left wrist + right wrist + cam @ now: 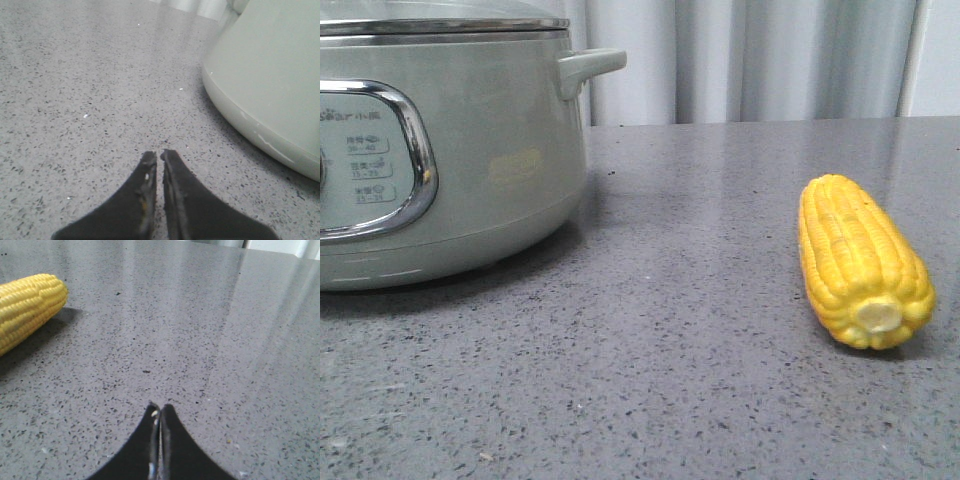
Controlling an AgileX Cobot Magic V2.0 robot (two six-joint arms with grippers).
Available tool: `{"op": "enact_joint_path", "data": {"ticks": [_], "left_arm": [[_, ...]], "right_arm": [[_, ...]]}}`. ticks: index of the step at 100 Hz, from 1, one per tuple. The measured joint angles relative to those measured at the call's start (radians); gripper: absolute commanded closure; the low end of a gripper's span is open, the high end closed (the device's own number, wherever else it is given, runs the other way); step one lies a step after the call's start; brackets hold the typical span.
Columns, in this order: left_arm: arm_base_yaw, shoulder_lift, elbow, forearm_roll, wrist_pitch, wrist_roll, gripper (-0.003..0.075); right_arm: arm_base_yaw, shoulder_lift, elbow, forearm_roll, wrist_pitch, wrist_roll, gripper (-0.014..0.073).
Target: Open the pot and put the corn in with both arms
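The sage-green pot (470,170) stands at the left of the front view, its glass lid (440,15) on, with a chrome-framed panel (370,160) and a side handle (588,68). The yellow corn (860,262) lies on the table at the right, its stub end toward the camera. Neither gripper shows in the front view. My left gripper (159,156) is shut and empty, low over the table, with the pot's wall (270,80) beside it. My right gripper (161,409) is shut and empty, with the corn (27,307) lying apart from it.
The grey speckled table (670,330) stretches between pot and corn. Pale curtains (770,60) hang behind the table's far edge.
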Motion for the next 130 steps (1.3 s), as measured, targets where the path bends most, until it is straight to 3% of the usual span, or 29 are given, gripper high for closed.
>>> {"op": "enact_joint_path", "data": {"ticks": [115, 130], "left_arm": [[0.0, 0.0, 0.0, 0.0, 0.002, 0.0, 0.0741], [0.0, 0.0, 0.0, 0.069, 0.004, 0.0, 0.0741]], "right_arm": [[0.0, 0.0, 0.0, 0.0, 0.0, -0.002, 0.0667], [0.0, 0.0, 0.0, 0.0, 0.0, 0.0, 0.0668]]}}
